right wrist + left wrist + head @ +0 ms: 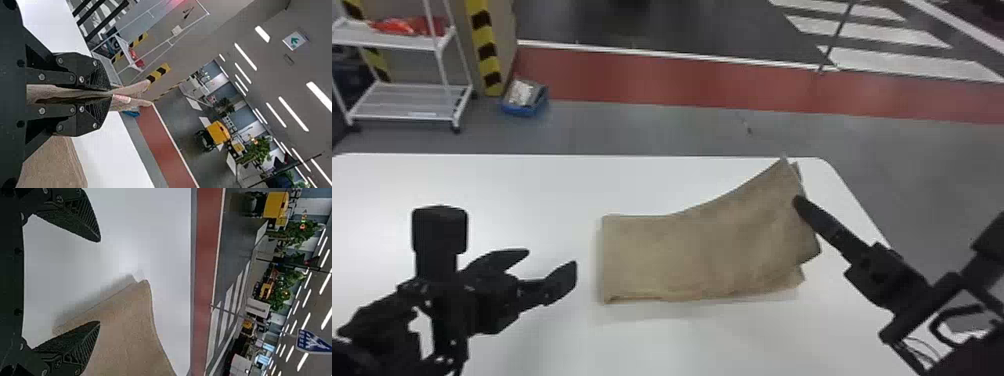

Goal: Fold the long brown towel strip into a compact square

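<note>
The brown towel (692, 250) lies on the white table (497, 190), its nine o'clock end flat, the other raised. At the towel's two o'clock, the right gripper (797, 201) has its fingers pinched on the layered end. At its nine o'clock, just beside it, the left gripper (551, 257) stands spread, nothing between its fingers. Off toward ten o'clock, a blue box (524, 111) sits on the floor.

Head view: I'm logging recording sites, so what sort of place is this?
Probably an industrial workshop or test hall: hazard stripes, a red floor lane and a wheeled white rack suggest it.
</note>
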`<state>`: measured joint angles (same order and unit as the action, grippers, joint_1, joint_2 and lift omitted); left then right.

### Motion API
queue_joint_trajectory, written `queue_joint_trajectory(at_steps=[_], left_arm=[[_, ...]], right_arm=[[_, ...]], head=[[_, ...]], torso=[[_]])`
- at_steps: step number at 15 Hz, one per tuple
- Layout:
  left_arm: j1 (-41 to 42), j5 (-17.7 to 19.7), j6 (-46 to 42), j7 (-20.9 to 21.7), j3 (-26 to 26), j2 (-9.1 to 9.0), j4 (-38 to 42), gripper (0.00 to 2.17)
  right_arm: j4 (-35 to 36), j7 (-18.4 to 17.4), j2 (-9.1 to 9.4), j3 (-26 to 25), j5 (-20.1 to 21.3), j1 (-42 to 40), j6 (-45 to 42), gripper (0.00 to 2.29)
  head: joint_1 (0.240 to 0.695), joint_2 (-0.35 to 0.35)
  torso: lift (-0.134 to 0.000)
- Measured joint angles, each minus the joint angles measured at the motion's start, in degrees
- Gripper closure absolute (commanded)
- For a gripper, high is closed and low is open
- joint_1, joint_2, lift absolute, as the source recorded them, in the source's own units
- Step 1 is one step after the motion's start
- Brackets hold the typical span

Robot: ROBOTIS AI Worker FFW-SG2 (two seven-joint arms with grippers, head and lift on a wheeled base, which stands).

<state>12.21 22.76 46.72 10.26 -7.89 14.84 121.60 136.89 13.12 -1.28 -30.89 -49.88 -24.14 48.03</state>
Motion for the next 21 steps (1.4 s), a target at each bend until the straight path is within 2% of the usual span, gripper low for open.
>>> queue_joint_trajectory(at_steps=[2,6,12,14,21], left_arm=[[-0.09,-0.22,-0.23,-0.07,-1.01,-0.09,0.05,0.16],[0.49,-0.51,-0.35,-0.49,-1.74,0.06,0.26,0.16],[2.2,-0.61,-0.35,-1.57,-1.35,0.34,1.68,0.16],[2.28,-0.71,-0.35,-1.57,-1.72,0.35,1.83,0.16],[2.41,-1.14,-0.35,-1.56,-1.69,0.76,1.78,0.16]], right_arm=[[-3.42,1.85,-0.28,-0.93,0.95,1.58,-0.65,1.0],[-9.47,5.93,-1.01,-0.55,2.04,5.36,-2.04,1.0],[-10.32,9.99,-1.53,-0.37,1.5,5.68,-3.52,1.0],[-11.63,10.73,-1.58,-0.94,2.03,5.59,-4.86,1.0],[-27.59,15.28,-5.04,-0.54,5.06,10.3,-10.54,1.0]], head=[[0.695,-0.262],[0.695,-0.267],[0.695,-0.251],[0.695,-0.268],[0.695,-0.308]], torso=[[-0.124],[-0.124],[-0.124],[-0.124],[-0.124]])
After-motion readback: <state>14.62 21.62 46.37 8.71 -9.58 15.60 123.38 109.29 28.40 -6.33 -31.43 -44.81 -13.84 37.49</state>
